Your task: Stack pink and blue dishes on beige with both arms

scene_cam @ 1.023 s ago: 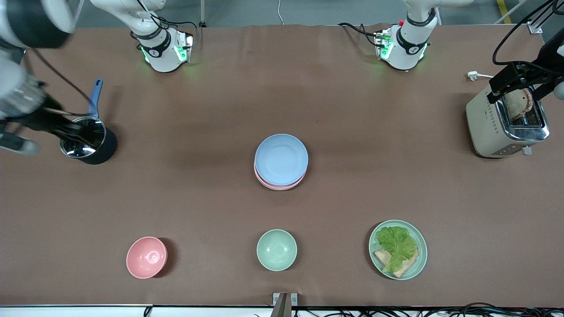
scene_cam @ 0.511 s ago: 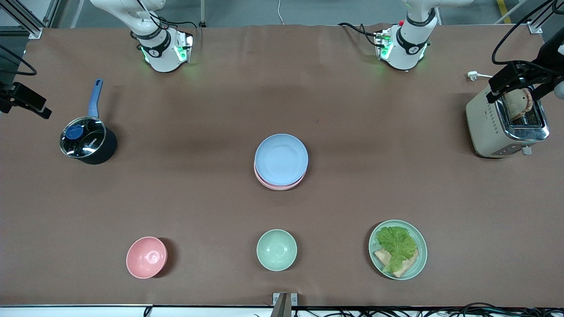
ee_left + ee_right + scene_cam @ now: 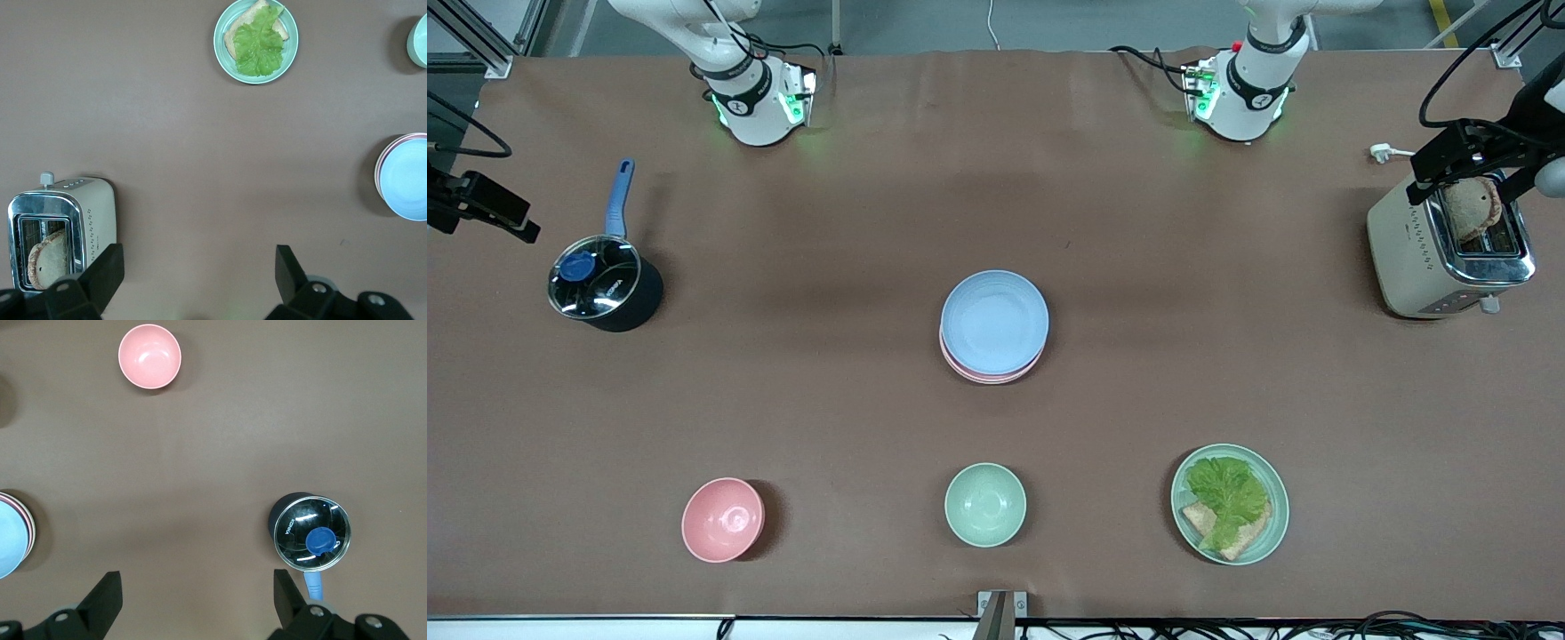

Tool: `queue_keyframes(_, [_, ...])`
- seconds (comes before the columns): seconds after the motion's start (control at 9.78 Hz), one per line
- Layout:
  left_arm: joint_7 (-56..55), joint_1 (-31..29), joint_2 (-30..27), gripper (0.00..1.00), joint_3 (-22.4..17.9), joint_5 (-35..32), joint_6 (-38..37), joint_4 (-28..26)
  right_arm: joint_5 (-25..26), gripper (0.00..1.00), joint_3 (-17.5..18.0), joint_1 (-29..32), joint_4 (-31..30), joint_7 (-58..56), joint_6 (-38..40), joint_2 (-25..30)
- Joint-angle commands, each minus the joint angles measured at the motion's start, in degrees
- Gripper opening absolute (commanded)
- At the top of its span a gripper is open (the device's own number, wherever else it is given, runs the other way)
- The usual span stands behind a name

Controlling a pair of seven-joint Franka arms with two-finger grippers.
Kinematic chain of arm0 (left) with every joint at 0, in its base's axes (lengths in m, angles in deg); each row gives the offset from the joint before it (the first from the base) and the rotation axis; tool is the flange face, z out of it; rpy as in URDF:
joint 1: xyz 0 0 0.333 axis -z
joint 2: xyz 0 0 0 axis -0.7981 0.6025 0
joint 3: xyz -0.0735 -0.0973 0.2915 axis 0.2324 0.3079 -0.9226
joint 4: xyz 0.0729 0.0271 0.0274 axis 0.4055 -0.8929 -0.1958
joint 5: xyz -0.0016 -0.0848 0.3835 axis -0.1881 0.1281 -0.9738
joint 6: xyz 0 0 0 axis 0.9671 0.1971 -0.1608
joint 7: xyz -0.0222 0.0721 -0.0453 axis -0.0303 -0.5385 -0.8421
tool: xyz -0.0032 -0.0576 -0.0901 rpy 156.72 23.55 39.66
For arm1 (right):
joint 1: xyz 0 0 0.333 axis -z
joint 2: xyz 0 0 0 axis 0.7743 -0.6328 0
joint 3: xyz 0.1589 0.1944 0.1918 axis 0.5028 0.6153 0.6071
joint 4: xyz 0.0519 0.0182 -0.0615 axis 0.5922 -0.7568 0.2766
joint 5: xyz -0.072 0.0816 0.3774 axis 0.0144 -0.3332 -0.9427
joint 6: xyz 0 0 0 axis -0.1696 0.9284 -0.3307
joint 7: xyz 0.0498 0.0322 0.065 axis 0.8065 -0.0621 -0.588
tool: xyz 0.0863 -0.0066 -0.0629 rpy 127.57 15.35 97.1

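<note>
A light blue plate (image 3: 994, 321) lies on a pale pink plate (image 3: 989, 375) at the middle of the table; the pink rim and a paler beige rim show under it. The same blue plate (image 3: 408, 179) sits at the edge of the left wrist view, and the blue plate (image 3: 9, 540) also shows in the right wrist view. The beige plate lies at the bottom of the stack. My left gripper (image 3: 1472, 164) (image 3: 198, 267) hangs open and empty over the toaster. My right gripper (image 3: 482, 206) (image 3: 197, 590) hangs open and empty at the right arm's end of the table, beside the pot.
A dark pot (image 3: 605, 289) with a glass lid and blue handle stands toward the right arm's end. A toaster (image 3: 1405, 258) holding bread stands toward the left arm's end. Nearer the camera are a pink bowl (image 3: 723, 520), a mint-green bowl (image 3: 985, 504) and a green plate (image 3: 1276, 524) with lettuce and bread.
The right arm, blurred over the pot a second ago, has drawn back to the table's edge. The left gripper has stayed over the toaster. The plates have not moved.
</note>
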Motion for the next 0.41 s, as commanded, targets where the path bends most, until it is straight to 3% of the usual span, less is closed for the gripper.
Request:
queue_keyframes(0.0, [0.8, -0.1, -1.3, 1.0, 0.0, 0.9, -0.1, -3.7, 0.8, 1.0, -0.6, -0.6, 1.0, -1.4, 0.8, -0.3])
queue_keyframes(0.31, [0.8, -0.2, -1.4, 1.0, 0.0, 1.0, 0.0, -3.8, 0.7, 1.0, -0.8, 0.1, 1.2, -4.8, 0.8, -0.4])
